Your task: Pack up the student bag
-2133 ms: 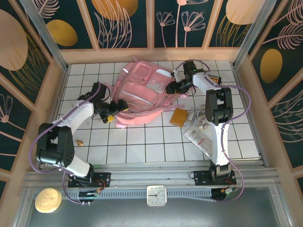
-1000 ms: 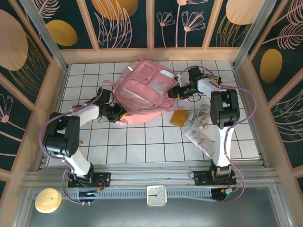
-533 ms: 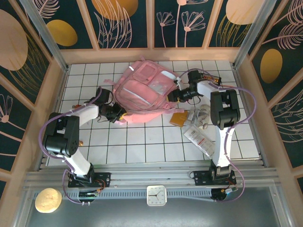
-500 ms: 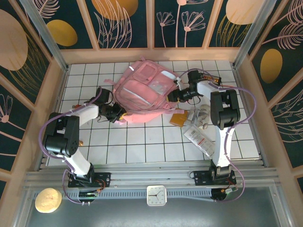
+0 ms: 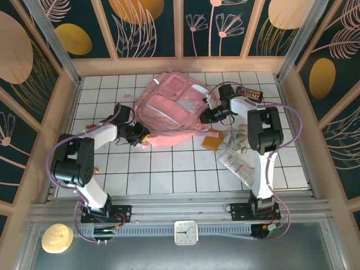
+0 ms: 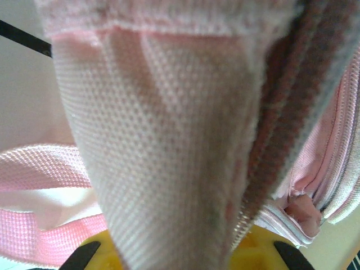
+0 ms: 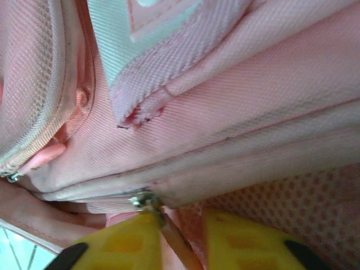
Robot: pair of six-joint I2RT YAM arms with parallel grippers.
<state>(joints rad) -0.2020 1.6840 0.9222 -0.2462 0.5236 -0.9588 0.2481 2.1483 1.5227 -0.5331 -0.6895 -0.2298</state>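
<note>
While it lies flat with its front pockets facing up, the student bag [image 5: 171,107] sits at the far middle of the table [image 5: 169,174]. Its long axis is slanted, running from the far right down to the near left. The near-left end trails pink straps.

The table is white tile with dark grout lines. It is boxed in by a pale wooden frame whose walls [image 5: 152,28] are dark blue panels printed with gold discs and thin leaf drawings. To the right of the bag lie an orange-brown packet [image 5: 212,139] and some white packets [image 5: 236,163].

The bag is soft pink fabric, with pale strips across it, clearish front panels, and zips along its seams.

At the bag's near-left corner, the left gripper [image 5: 136,134] has its yellow fingers [image 6: 256,260] closed on a fold of pink mesh fabric that rises between them. At the bag's right edge, the right gripper [image 5: 206,116] has its fingers [image 7: 121,239] drawn to a narrow gap. They sit on either side of the zip pull [image 7: 147,201], whose brownish tab runs down between them.
</note>
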